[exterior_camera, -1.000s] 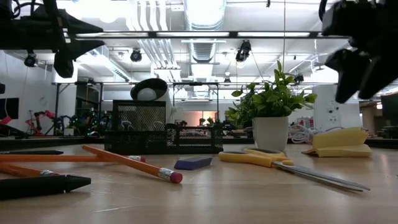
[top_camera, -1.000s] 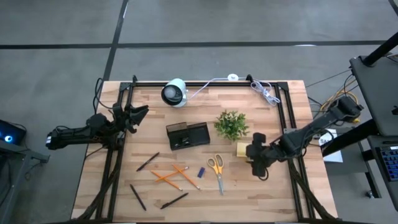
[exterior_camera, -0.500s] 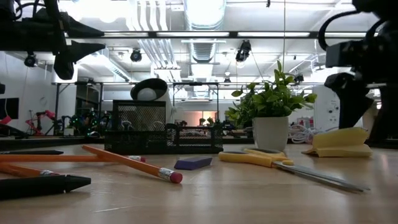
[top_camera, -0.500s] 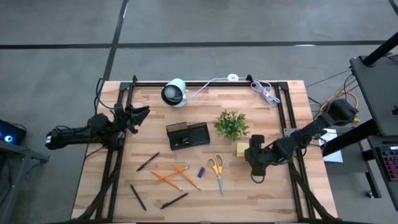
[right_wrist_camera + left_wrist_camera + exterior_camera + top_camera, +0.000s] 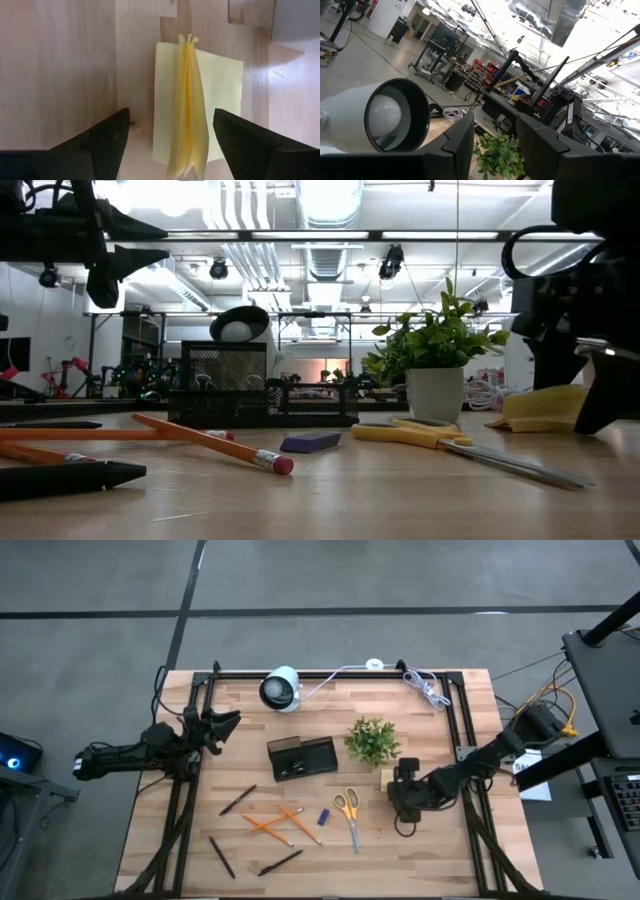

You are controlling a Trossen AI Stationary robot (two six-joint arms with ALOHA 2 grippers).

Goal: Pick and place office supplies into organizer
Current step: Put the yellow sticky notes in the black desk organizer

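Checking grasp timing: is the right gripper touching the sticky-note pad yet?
Apart. The right wrist view shows the right gripper open, a gap between each finger and the sticky-note pad's raised middle ridge.

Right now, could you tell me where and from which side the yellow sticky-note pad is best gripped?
Probably from above, across the sticky-note pad along its raised, fanned middle ridge. The right gripper hangs open with one finger on either side of that ridge, so closing there should pinch the lifted sheets.

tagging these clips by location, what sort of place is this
Probably an industrial lab or workshop: exposed ceiling ducts and track lights overhead, equipment racks on a concrete floor, and a wooden table with two robot arms.
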